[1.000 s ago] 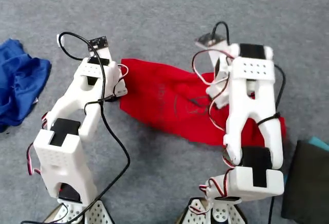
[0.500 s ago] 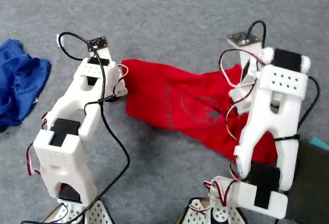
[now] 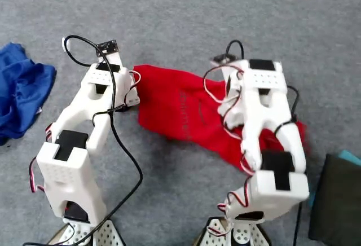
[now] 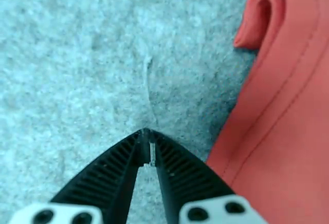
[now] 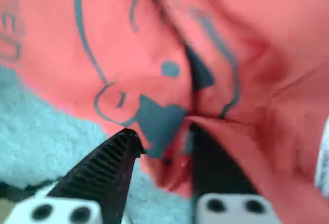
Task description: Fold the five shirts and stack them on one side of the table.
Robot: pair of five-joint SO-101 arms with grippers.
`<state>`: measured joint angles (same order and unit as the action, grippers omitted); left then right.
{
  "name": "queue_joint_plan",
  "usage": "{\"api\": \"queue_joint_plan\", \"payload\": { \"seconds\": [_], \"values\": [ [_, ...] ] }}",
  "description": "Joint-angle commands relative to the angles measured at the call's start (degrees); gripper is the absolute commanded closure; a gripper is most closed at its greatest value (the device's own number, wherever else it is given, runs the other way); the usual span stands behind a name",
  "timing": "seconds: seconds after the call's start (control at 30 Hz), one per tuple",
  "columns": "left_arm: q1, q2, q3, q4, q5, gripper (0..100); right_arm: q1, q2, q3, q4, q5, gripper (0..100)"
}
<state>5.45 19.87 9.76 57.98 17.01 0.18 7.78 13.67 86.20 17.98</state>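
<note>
A red shirt with a dark print lies crumpled across the middle of the grey table. My left gripper sits at the shirt's left edge. In the left wrist view it is shut on nothing, its tips resting on bare table beside the red hem. My right gripper is low over the shirt's right half. In the right wrist view it is open above the printed cloth, and a fold of red fabric lies beneath the fingers.
A crumpled blue shirt lies at the table's left edge. A dark folded garment with a teal edge sits at the right front corner. Bare grey table stretches along the far side.
The right arm swung out to the right, then back left over the shirt's right half. The shirt's right half was dragged and bunched up. The left arm has not moved.
</note>
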Motion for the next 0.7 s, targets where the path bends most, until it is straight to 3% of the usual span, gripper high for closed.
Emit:
{"api": "queue_joint_plan", "payload": {
  "seconds": [0.0,0.2,0.4,0.57,0.67],
  "values": [
    [-1.2,-2.6,-0.1,-0.9,0.1,98,-1.2,2.2,-11.7,3.7,-1.9,95.2],
    [-1.2,-2.6,-0.1,-0.9,0.1,98,-0.6,7.3,-32.9,10.1,-1.9,96.3],
    [-1.3,-2.6,-0.1,-0.9,0.1,96,5.0,18.7,-53.3,12.5,-1.8,99.3],
    [-1.3,-2.6,-0.1,-0.8,0.6,83,9.8,34.2,-66.7,8.0,-2.0,99.3],
    [-1.3,-2.6,-0.1,-0.7,1.3,82,10.9,43.7,-75.7,3.5,-2.0,99.3]
  ]
}}
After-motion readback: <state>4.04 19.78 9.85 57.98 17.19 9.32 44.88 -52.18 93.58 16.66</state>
